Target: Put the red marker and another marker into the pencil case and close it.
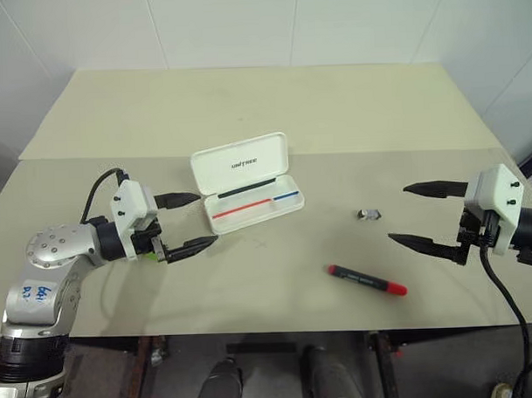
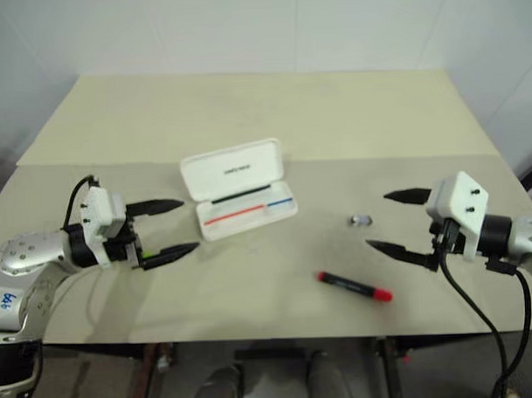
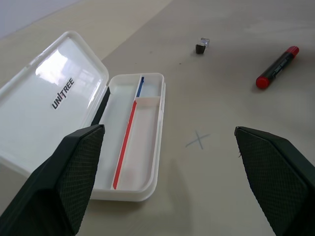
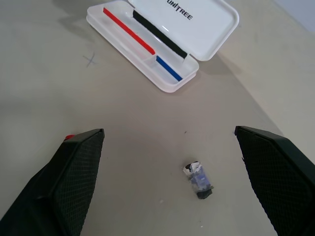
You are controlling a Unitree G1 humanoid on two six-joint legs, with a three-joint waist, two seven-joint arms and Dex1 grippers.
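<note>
The white pencil case (image 1: 240,162) lies open at mid-table, lid up and back, with red and blue stripes in its tray (image 3: 160,123). The red marker (image 1: 367,280) lies flat near the front edge, right of the case. My left gripper (image 1: 190,223) hovers open just left of the case, pointing at it, with nothing between its fingers. My right gripper (image 1: 399,213) is open and empty at the right, above and right of the red marker. A lime-green sliver (image 1: 152,246), seemingly the other marker, peeks out beside the left hand, mostly hidden.
A small grey metallic bit (image 1: 368,215) lies between the case and my right gripper. A faint pencilled cross (image 3: 198,139) marks the table in front of the case. The tan table (image 1: 271,103) stretches back to a white wall.
</note>
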